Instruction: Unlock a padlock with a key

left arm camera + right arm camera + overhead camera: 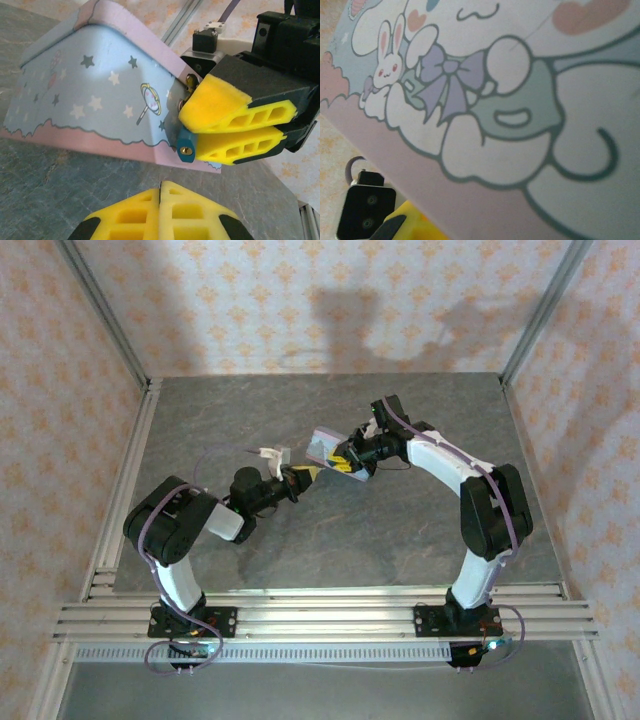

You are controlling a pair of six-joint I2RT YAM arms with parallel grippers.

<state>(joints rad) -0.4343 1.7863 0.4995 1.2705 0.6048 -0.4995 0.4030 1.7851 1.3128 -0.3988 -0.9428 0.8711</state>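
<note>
Left wrist view: my left claw (160, 210) shut tight, cannot tell if it held key. Padlock (184, 142) sat just ahead, a bit right, pinched in my narrow right claw (192, 131), against cartoon tin (100, 90). Keyhole (187, 149) faced left claw.

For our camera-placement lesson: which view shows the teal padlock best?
The left wrist view: the padlock sits close up, pinched in the right gripper beside the tin. From above it is too small to tell; the right wrist camera faces the tin's lid.
</note>
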